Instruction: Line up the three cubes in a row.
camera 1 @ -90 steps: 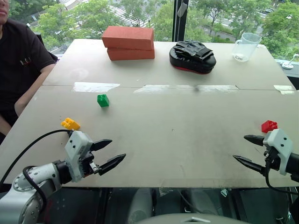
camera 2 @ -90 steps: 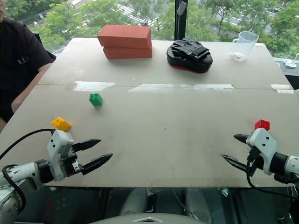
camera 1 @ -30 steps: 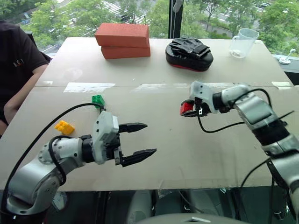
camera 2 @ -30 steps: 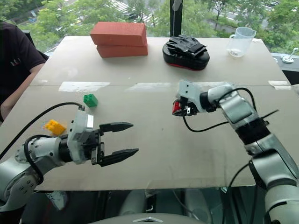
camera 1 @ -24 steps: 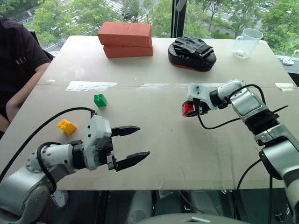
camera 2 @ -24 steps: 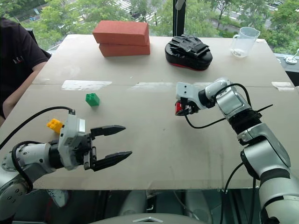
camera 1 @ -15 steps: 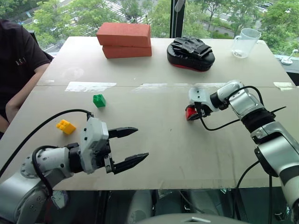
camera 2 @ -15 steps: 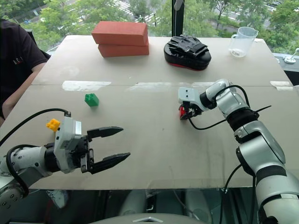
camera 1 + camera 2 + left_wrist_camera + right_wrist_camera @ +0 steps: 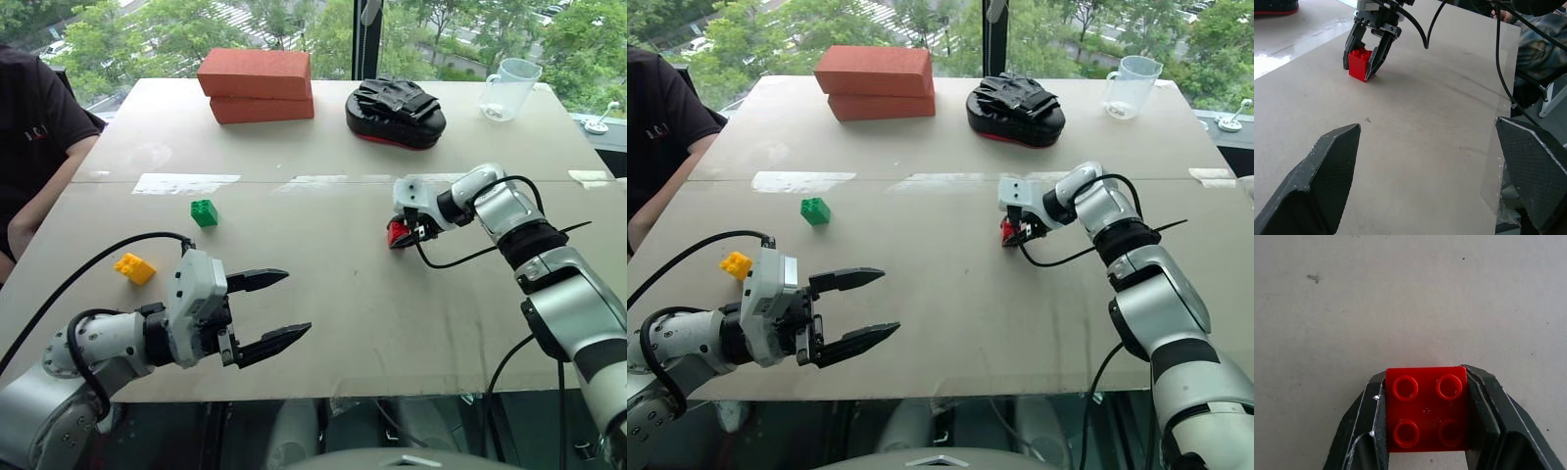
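red cube (image 9: pixel 399 233) is now sitting down on the surface (image 9: pixel 333 294) near its middle, with the right pincer (image 9: pixel 404 235) clamped shut on its two sides. a few seconds ago that cube was lying out at the right edge beside the idle right arm; a second ago it was being carried just above the board, and over the last half second it has barely been shifting, so i am judging the carry to be finishing and the release to be coming next. the right wrist view is showing the studs facing up and both fingers (image 9: pixel 1367 431) pressing the block's flanks squarely.

the left pincer (image 9: pixel 263 312) is hanging over the near left part of the surface, spread as wide as it goes and holding nothing. the arm came forward from the near left corner over the last few seconds and has been hovering about there for the last second.

the green cube (image 9: pixel 204 212) is lying to the left of the red one at roughly the same depth, well apart from it. the yellow cube (image 9: pixel 134 267) is resting nearer the left edge and closer to the robot, off that line. so one block looks placed, green is nearly in line with it, and yellow is probably the one needing to move, with the free left pincer closest to it.
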Action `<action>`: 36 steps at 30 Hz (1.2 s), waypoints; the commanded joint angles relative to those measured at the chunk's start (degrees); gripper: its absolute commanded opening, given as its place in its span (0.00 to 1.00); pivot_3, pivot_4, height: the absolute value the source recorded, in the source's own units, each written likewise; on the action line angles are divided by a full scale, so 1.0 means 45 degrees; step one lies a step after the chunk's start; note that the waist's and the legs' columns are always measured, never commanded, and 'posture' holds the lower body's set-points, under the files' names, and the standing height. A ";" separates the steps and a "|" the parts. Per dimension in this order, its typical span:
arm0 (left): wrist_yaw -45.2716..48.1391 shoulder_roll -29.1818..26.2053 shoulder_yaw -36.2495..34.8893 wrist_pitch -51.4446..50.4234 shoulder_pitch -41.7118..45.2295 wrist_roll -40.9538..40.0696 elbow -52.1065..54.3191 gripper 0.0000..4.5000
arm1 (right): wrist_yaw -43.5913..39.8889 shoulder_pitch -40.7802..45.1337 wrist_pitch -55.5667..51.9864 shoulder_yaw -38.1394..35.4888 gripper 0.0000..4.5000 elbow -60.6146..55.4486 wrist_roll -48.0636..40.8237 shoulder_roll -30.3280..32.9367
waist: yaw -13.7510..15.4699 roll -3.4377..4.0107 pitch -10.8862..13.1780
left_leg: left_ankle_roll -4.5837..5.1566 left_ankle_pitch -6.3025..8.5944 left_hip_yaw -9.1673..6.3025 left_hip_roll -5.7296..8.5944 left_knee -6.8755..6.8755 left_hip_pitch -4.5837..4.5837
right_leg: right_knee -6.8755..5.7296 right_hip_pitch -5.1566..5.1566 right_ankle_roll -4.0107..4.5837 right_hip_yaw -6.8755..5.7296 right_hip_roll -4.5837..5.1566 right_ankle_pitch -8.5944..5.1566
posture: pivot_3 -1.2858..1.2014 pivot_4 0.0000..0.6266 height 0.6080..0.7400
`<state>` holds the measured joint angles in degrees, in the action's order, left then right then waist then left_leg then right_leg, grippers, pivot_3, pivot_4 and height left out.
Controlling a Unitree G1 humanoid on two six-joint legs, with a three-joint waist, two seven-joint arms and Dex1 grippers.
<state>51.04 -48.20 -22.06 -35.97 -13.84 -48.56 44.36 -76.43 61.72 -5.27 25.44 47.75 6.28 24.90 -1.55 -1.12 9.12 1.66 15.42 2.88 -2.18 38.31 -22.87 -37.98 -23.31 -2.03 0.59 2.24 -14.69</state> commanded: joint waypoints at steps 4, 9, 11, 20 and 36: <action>-0.0096 -0.0108 -0.0184 0.0194 0.0105 -0.0101 0.0241 1.00 | -0.0163 0.0199 -0.0071 -0.0088 0.53 -0.0290 0.0403 -0.0101 | -0.0114 0.0000 0.0000 | 0.0001 0.0001 -0.0001 0.0001 0.0000 0.0000 | 0.0001 0.0002 -0.0001 -0.0001 0.0002 0.0000 | 0.52 0.24 0.98; -0.0109 -0.0149 -0.0289 0.0147 0.0040 -0.0053 0.0111 1.00 | -0.0218 0.0128 -0.0137 -0.0614 0.98 -0.0765 0.0048 -0.0074 | -0.0118 0.0010 0.0007 | 0.0000 0.0001 -0.0001 0.0002 -0.0002 -0.0004 | 0.0004 0.0001 -0.0001 -0.0002 0.0004 0.0000 | 0.52 0.24 0.98; -0.0210 -0.0105 -0.0383 0.0111 -0.0032 -0.0032 0.0038 1.00 | -0.0491 0.0008 -0.0333 -0.0847 0.98 -0.1317 -0.0227 0.0097 | -0.0117 0.0018 0.0012 | 0.0000 0.0001 -0.0001 0.0002 -0.0002 -0.0006 | 0.0005 0.0001 -0.0001 -0.0002 0.0005 0.0000 | 0.52 0.24 0.98; -0.7341 0.1519 -0.1365 -0.1967 0.2196 0.2354 -0.2970 1.00 | -0.0223 -0.3688 -0.4146 -0.4431 0.98 -1.0810 -0.5385 0.0984 | 0.0201 0.0024 0.0018 | 0.0054 0.0033 -0.0038 0.0003 -0.0006 -0.0020 | 0.0002 0.0002 -0.0006 -0.0047 0.0038 0.0002 | 0.52 0.24 0.98; -0.8492 0.2288 0.2311 -0.2036 0.9502 0.6000 -1.1608 1.00 | 0.4754 -0.8966 -0.6228 -0.6463 0.98 -1.8526 -0.7704 0.1864 | 0.0391 -0.0039 0.0001 | 0.0020 0.0012 -0.0045 0.0035 0.0010 -0.0014 | -0.0003 0.0028 -0.0010 -0.0137 0.0004 0.0004 | 0.52 0.24 0.98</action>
<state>11.79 -37.39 -12.35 -48.55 26.29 -24.25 -4.29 -56.53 21.25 -33.34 -2.30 -32.96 -27.07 32.68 0.21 -1.29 9.12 1.77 15.48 2.65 -2.03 38.35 -22.94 -37.98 -23.19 -2.08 -0.05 2.24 -14.67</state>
